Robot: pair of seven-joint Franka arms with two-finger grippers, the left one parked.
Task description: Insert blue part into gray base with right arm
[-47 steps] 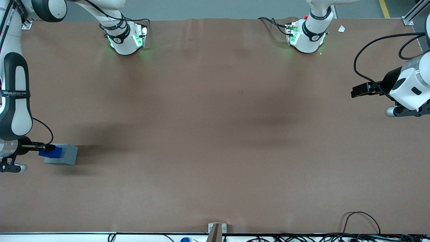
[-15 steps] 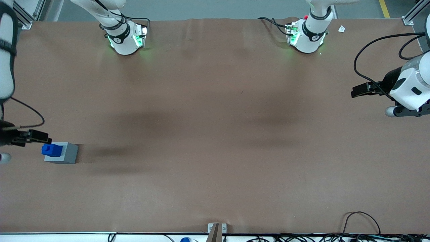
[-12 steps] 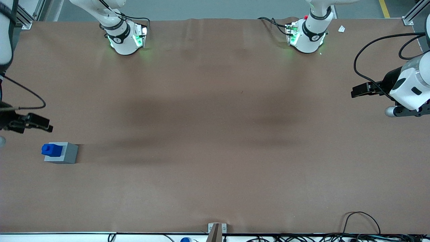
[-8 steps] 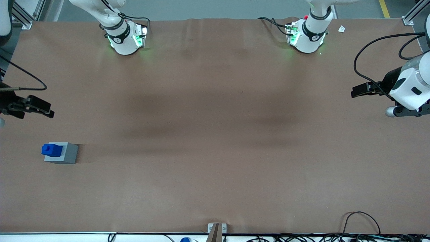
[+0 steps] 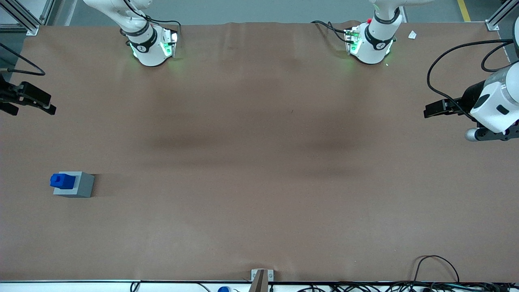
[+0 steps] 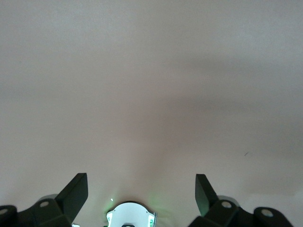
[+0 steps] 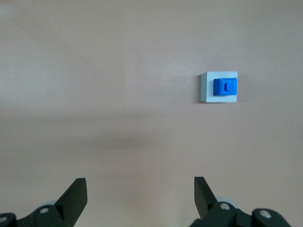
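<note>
The blue part (image 5: 62,181) sits in the recess of the gray base (image 5: 81,185), stud up, at the working arm's end of the table. The right wrist view looks down on the same pair: blue part (image 7: 225,87) seated in the gray base (image 7: 205,87). My right gripper (image 5: 42,104) hangs high at the table's edge, farther from the front camera than the base and well apart from it. It is open, with nothing between its fingers (image 7: 75,194), and the gripper (image 7: 140,187) has bare table under it.
Two arm bases (image 5: 152,44) (image 5: 371,42) with green lights stand at the table's farthest edge. The parked arm's gripper (image 5: 442,108) is at its own end. Cables (image 5: 434,267) and a small bracket (image 5: 261,278) lie along the nearest edge.
The gripper let go of the blue part, which stayed seated in the gray base, then rose and drew away from the front camera, open.
</note>
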